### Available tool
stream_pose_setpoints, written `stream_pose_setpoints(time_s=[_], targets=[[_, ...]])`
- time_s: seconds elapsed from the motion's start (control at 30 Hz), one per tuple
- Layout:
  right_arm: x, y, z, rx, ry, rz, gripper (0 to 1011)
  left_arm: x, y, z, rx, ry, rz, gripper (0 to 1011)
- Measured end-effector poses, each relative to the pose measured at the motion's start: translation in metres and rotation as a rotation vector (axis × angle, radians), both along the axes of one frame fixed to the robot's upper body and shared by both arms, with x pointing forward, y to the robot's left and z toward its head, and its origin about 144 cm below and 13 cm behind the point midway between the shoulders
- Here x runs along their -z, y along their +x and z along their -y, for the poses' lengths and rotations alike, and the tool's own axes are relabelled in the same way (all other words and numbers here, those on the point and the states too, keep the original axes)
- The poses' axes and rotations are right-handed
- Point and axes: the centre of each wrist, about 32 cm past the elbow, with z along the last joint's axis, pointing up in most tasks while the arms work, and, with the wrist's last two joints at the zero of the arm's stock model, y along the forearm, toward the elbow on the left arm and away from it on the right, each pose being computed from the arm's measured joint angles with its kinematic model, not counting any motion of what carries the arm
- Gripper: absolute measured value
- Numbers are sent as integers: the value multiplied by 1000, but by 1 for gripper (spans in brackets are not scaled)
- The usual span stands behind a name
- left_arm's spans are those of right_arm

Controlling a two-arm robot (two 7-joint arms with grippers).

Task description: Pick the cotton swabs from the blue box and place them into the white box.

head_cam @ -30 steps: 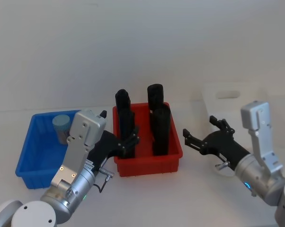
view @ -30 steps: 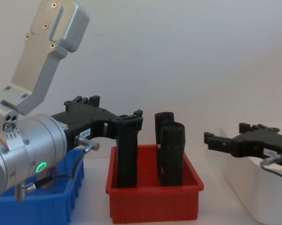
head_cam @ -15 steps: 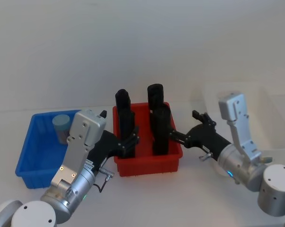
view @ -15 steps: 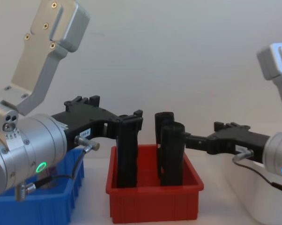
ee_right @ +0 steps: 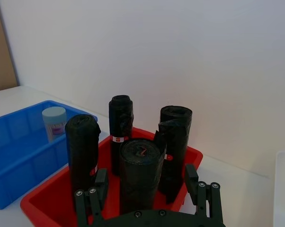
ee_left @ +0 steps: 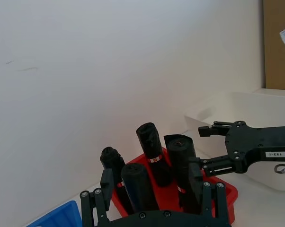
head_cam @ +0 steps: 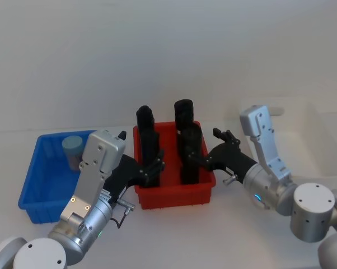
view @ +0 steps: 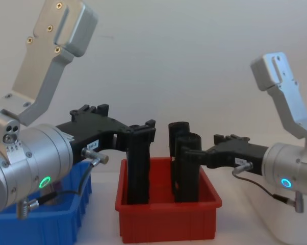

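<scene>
Smooth, slightly glossy plastic on the blue box (head_cam: pixel 37 185) and the red bin (head_cam: pixel 177 196). Milky, thick-walled plastic on the white box (head_cam: pixel 319 140). Crinkled, shiny black film around the black rolls (ee_right: pixel 140 175). Matt black plastic on both grippers, left (view: pixel 138 133) and right (view: pixel 194 153); brushed silver metal on the arm housings (view: pixel 33 163).

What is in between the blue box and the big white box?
The red bin sits between the blue box and the white box in the head view. Tall black rolls stand upright in it.
</scene>
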Motion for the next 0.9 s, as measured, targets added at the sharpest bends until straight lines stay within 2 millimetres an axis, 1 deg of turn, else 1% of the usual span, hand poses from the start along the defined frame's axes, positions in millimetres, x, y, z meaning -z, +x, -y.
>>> stream_pose_setpoints(time_s=[0.1,0.57,0.63,0.77,0.8,0.83,0.9], targets=[[1,7,-2,-9,-5,-5,1001,0,0,0,0,0,0,1004],[5,25,-8,-34,-18,-25,1001,0,0,0,0,0,0,1004],[6,27,-9,-40,-19,-28,980,0,0,0,0,0,0,1004],[9,32,-10,-54,-20,-35,882,0,0,0,0,0,0,1004],[9,32,-10,-54,-20,-35,882,0,0,0,0,0,0,1004],[10,33,-11,-59,-21,-39,835,0,0,0,0,0,0,1004],[11,35,-11,-67,-20,-41,793,0,0,0,0,0,0,1004]])
